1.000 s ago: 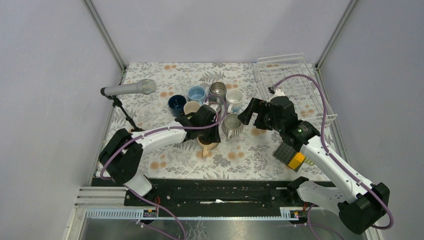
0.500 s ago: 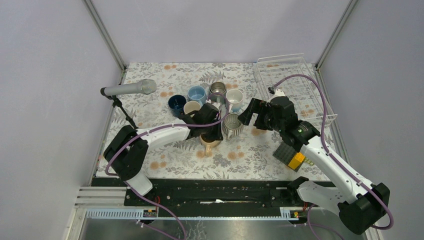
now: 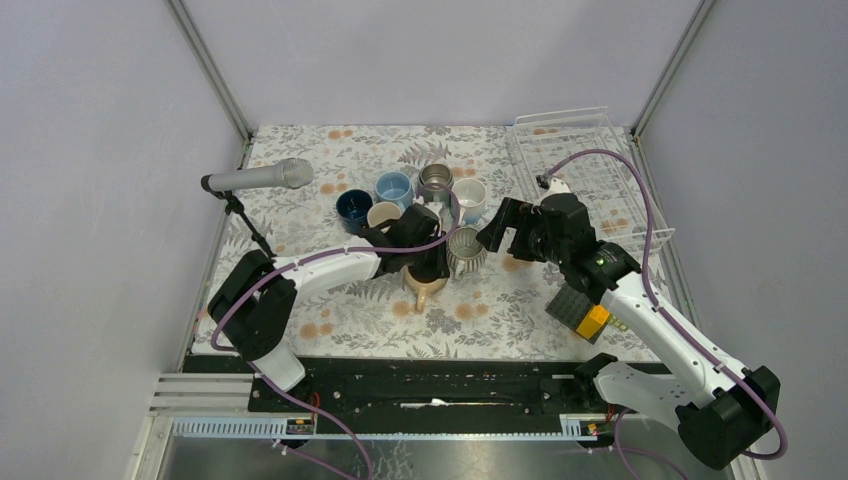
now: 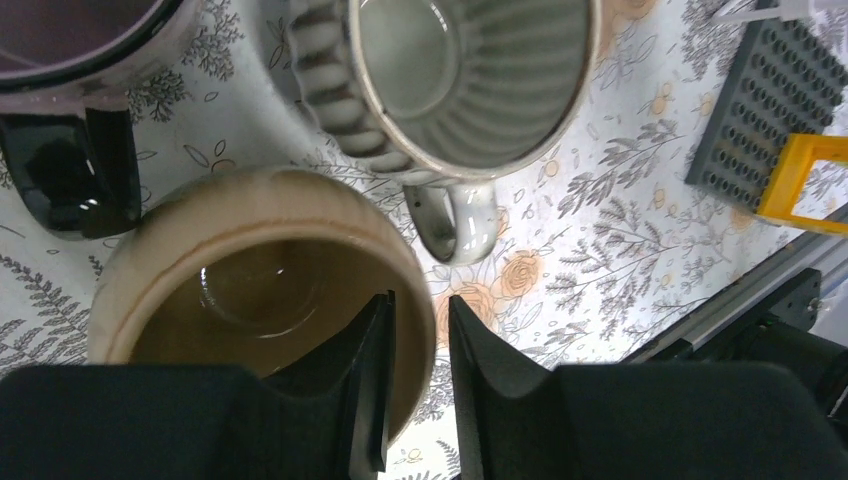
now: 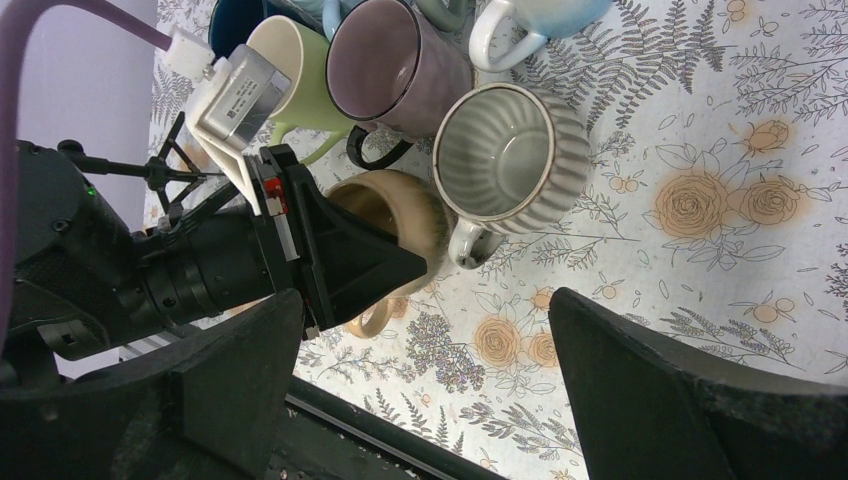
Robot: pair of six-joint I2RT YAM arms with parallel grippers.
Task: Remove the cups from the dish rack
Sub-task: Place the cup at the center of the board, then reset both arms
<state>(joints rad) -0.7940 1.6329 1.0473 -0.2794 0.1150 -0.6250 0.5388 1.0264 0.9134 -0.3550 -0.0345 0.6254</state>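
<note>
A tan cup point(image 3: 421, 284) point(image 4: 250, 290) stands upright on the floral cloth, just in front of the cluster of cups. My left gripper point(image 3: 424, 266) point(image 4: 420, 300) straddles its rim, one finger inside and one outside. The jaws are slightly parted, and cloth shows between the cup's wall and the outer finger. A grey-and-white striped cup point(image 3: 466, 250) point(image 5: 510, 150) stands right beside it. My right gripper point(image 3: 507, 229) point(image 5: 422, 300) hovers wide open, to the right of the striped cup, with nothing between its fingers. The dish rack point(image 3: 565, 113) at the back right shows no cups inside.
Dark blue point(image 3: 353, 207), light blue point(image 3: 394, 187), metallic grey point(image 3: 436, 180) and white point(image 3: 468, 196) cups crowd behind the tan one. A microphone point(image 3: 260, 178) on a stand is at the left. A dark grey studded plate with a yellow piece on it lies under the right arm.
The left gripper's jaws have parted a little around the tan cup's rim, and the cup has settled slightly closer to the striped cup. The right arm has not moved.
</note>
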